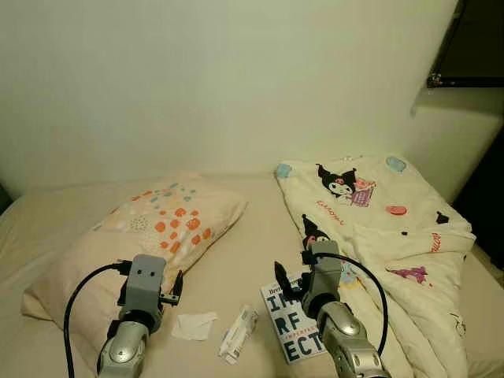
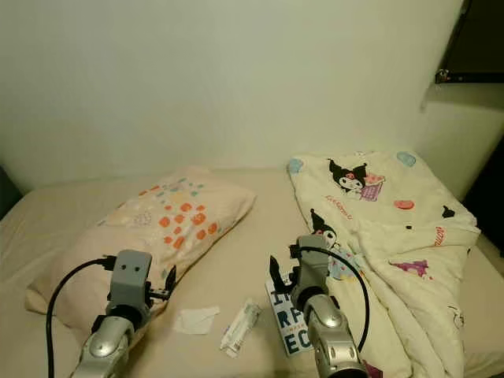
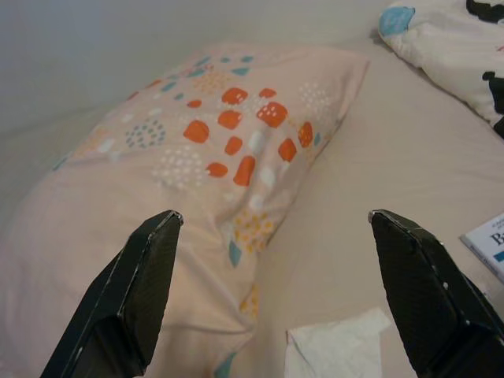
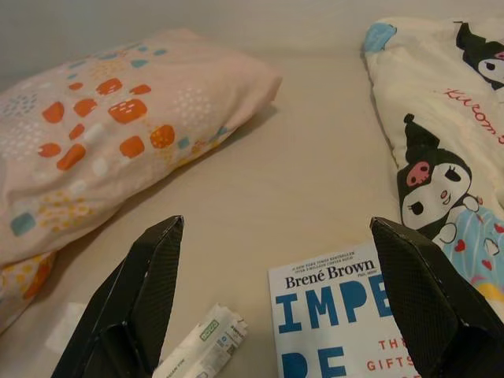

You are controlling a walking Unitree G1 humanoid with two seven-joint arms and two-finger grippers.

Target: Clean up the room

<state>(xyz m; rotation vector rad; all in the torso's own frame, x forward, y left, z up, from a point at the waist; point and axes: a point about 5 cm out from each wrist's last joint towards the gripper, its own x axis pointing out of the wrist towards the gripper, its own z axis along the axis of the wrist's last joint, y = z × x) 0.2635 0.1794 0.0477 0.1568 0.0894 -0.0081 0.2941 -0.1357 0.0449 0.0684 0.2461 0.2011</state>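
Both arms are up over the near edge of the bed (image 1: 252,236), and both sets of fingers are spread wide with nothing between them. The left gripper (image 3: 276,260) hovers over the near end of the pillow (image 1: 150,228), the peach one with orange and teal spots, lying on the left half of the bed and angled toward the far wall (image 1: 220,79). Its fingers (image 3: 134,291) frame the pillow's patterned face, and a crumpled white tissue (image 1: 194,324) lies on the sheet just to the right of that arm.

Right of the tissue, a small white tube-like packet (image 1: 238,334) lies flat on the sheet. Next along, a book (image 1: 293,323) with a white cover and big blue lettering rests face up, the author line "Brené Brown" readable in the right wrist view. The right gripper (image 4: 276,260) hangs above the book's far edge, its fingers (image 4: 417,291) wide apart, the book and packet between them in that view.

Filling the right side of the bed is a rumpled cream blanket (image 1: 378,228) printed with a black-and-white cartoon character. The book's right edge sits just beside the blanket's fold. A dark shelf (image 1: 472,55) juts from the upper right corner.
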